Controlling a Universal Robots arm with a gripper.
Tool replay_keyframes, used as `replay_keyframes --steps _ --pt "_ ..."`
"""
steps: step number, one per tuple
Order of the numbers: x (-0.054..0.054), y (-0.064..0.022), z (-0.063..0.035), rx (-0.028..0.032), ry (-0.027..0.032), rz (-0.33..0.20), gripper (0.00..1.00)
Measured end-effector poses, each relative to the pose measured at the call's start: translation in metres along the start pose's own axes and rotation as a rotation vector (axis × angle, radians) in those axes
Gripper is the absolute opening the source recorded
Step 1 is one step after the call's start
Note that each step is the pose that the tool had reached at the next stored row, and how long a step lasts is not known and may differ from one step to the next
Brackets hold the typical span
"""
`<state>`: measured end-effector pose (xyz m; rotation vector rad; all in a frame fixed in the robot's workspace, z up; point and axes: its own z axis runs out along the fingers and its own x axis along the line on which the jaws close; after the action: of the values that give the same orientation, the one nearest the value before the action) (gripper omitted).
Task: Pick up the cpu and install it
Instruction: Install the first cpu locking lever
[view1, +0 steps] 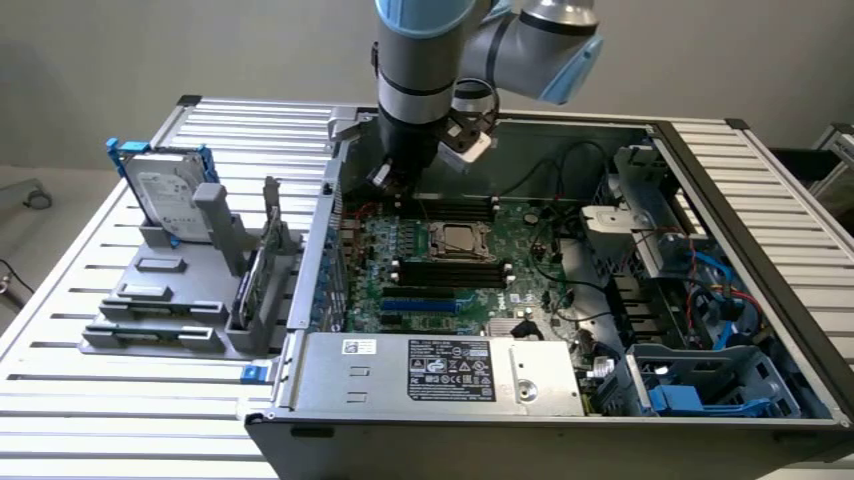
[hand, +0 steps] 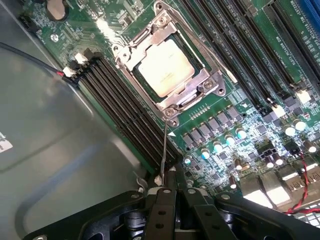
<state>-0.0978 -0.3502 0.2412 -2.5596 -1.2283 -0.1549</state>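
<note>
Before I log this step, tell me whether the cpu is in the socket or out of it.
In. The cpu lies flat within the motherboard socket, whose metal frame borders the chip on every side.

Socket frame (hand: 187, 97) apparently hides the cpu (hand: 165, 67) edges; label (view1: 451, 371) print unreadable.

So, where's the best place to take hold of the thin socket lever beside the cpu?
Probably at the free end of the lever, from above, pinching across it. It is thin and straight and fixed at the socket corner, so the far end likely gives most leverage. The shut gripper sits there.
</note>
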Motion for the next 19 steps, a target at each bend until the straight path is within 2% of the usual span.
replay_keyframes --steps 3,7,10,11,13,19 --pt "0.002 -0.0015 0.0004 -0.0224 0.0182 0.002 0.11" --pt "0.005 -0.0037 0.0014 -0.0572 0.0465 0.004 0.11" --pt "0.006 -0.0043 0.0018 -0.0741 0.059 0.011 0.11" --pt "0.006 -0.0042 0.002 -0.0785 0.0603 0.013 0.11" --pt "0.007 -0.0043 0.0025 -0.0918 0.0585 0.019 0.11" --pt "0.013 -0.0055 0.0049 -0.14 0.0494 0.022 0.11"
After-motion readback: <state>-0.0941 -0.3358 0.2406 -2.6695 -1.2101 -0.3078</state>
